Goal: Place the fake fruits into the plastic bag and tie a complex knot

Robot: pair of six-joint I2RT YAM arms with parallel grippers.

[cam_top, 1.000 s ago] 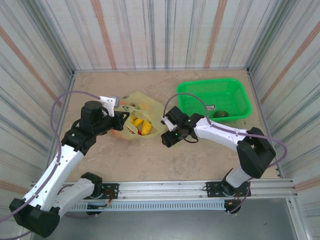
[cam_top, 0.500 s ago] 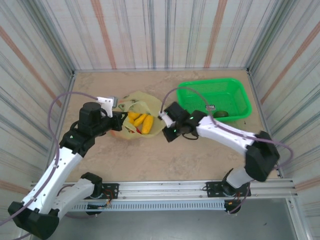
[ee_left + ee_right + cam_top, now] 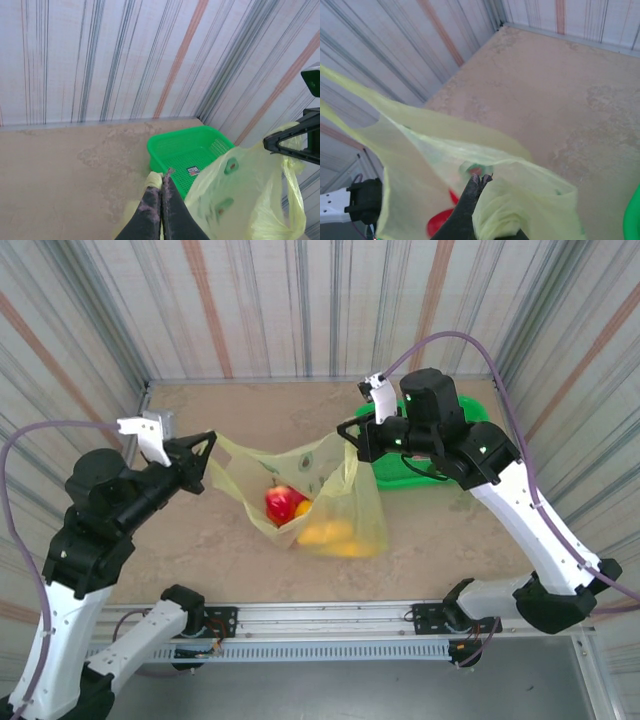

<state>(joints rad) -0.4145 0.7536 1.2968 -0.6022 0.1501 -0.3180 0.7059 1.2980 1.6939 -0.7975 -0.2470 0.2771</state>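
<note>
Your left gripper [image 3: 207,453] is clamped tight on one top corner of the bag [image 3: 345,495], your right gripper [image 3: 350,443] pinched closed on the other. It hangs stretched between them, fruits [image 3: 284,505] pooled at the bottom.

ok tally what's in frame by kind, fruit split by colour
bag: 1
basket: 1
red fruit: 2
orange fruit: 1
yellow fruit: at least 1; it reads as one blurred lump through the film, so the exact count is unclear
Total: at least 6 (2 containers, 4 or more fruit, all the visible fruit inside the bag)
</note>
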